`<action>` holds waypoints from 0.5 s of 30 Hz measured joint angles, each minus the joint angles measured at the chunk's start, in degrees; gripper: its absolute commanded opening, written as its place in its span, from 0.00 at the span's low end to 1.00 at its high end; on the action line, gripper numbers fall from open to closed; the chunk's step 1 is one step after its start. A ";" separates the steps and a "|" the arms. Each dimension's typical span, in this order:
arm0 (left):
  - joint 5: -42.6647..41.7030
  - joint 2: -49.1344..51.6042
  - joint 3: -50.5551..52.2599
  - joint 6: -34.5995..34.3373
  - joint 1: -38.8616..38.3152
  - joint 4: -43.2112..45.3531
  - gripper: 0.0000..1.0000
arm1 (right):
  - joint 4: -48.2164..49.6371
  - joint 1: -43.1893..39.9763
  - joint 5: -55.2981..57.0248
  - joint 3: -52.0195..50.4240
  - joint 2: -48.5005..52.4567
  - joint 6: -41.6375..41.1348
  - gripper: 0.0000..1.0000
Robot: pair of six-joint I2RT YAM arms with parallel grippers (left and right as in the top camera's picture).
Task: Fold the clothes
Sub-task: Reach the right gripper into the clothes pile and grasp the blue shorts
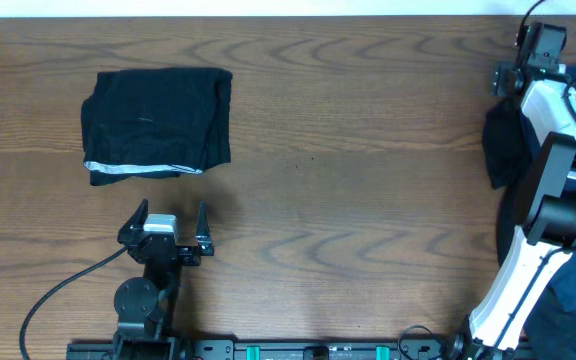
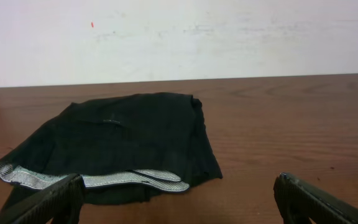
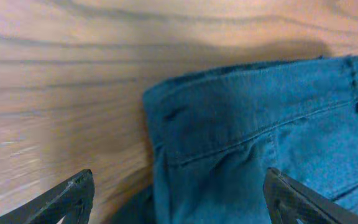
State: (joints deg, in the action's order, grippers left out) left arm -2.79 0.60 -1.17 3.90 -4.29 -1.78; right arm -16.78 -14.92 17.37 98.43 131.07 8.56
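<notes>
Jaws apart on both: left gripper [image 1: 171, 212] near the black piece [image 1: 153, 110], right gripper [image 3: 179, 180] over the navy garment [image 3: 260, 124] well right of it; drop onto its probable waistband edge before you close.

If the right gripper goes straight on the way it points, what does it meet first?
Most likely the blue garment: its seamed edge lies right ahead of the open right gripper, though the gap is hard to judge.
</notes>
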 measured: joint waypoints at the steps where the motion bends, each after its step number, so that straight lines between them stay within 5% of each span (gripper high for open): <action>1: 0.00 -0.02 0.00 0.02 0.00 0.00 0.98 | 0.46 -0.46 -0.02 0.00 0.76 0.04 0.83; 10: 0.00 0.00 0.00 0.02 0.00 0.00 0.98 | 2.91 -2.93 -1.31 0.02 4.11 0.57 0.72; 15: 0.02 -0.02 0.00 0.02 0.00 0.00 0.98 | 3.08 -3.19 -1.68 0.09 4.11 1.16 0.44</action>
State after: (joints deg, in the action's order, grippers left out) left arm -2.76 0.58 -1.17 3.92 -4.29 -1.78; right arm -13.69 -18.11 15.68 98.52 135.17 9.72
